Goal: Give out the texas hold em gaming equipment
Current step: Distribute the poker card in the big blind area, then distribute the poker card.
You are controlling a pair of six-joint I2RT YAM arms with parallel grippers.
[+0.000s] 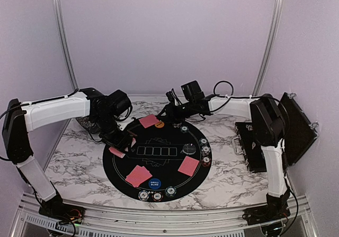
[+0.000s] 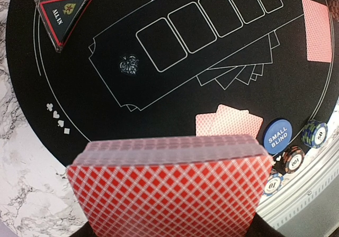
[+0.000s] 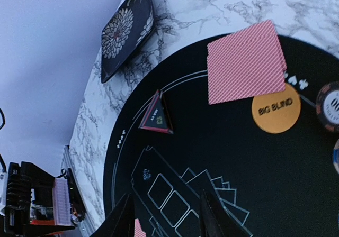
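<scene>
Nearest us, three striped chips (image 1: 157, 196) sit at the near rim of the mat (image 1: 159, 160), by the Small Blind button (image 1: 154, 183) and a near pair of cards (image 1: 139, 175). A right pair (image 1: 188, 166) lies just beyond. At the mat's left edge our left gripper (image 1: 119, 140) is clamped on the deck (image 2: 169, 194). The all-in marker (image 3: 156, 115) has no cards beside it. At the far rim a far pair (image 3: 246, 62) touches the Big Blind button (image 3: 275, 110). Our right gripper (image 3: 166, 194) hovers there, jaws apart and empty. We judge that dealing is under way. Next, the right gripper needs to pinch only the top card off the deck for the unserved left seat.
</scene>
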